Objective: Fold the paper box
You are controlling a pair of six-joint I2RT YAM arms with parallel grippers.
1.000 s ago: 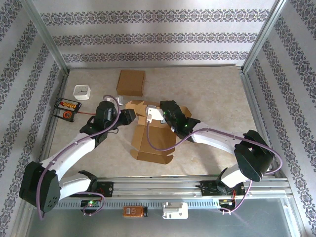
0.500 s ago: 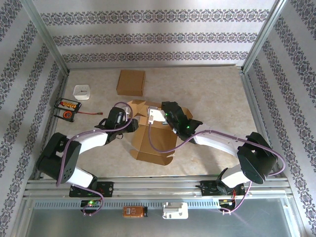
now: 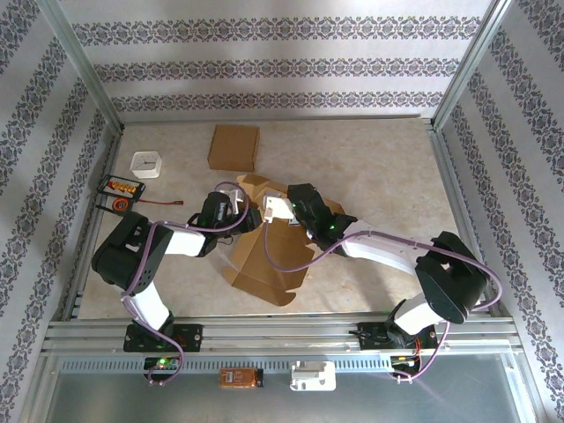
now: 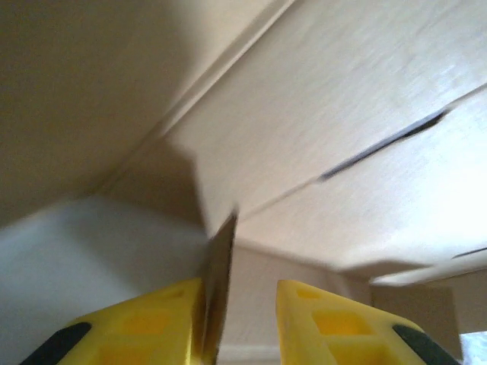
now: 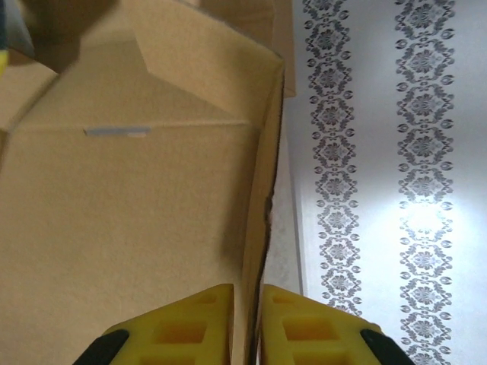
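Note:
The brown paper box (image 3: 264, 251) lies half-raised at the table's middle, with its flaps spread and its back end lifted. My right gripper (image 3: 284, 208) is shut on the box's thin side wall (image 5: 262, 198), and its yellow fingers (image 5: 190, 319) pinch that edge. The box's inner panel (image 5: 129, 220) spreads out left of them. My left gripper (image 3: 236, 214) sits at the box's left back corner. In the left wrist view the left gripper (image 4: 240, 296) is open. A cardboard flap edge (image 4: 219, 281) rests against its left finger (image 4: 144, 327), under the box panels (image 4: 342, 99).
A second closed cardboard box (image 3: 233, 147) lies toward the back. A small white container (image 3: 145, 164) and a black-and-orange device (image 3: 121, 194) sit at the left. Metal frame rails (image 3: 291, 330) run along the near edge, and patterned walls enclose the table.
My left arm has folded in and brought its gripper right, against the box. The box has tipped up, and its near flap has shifted toward the front.

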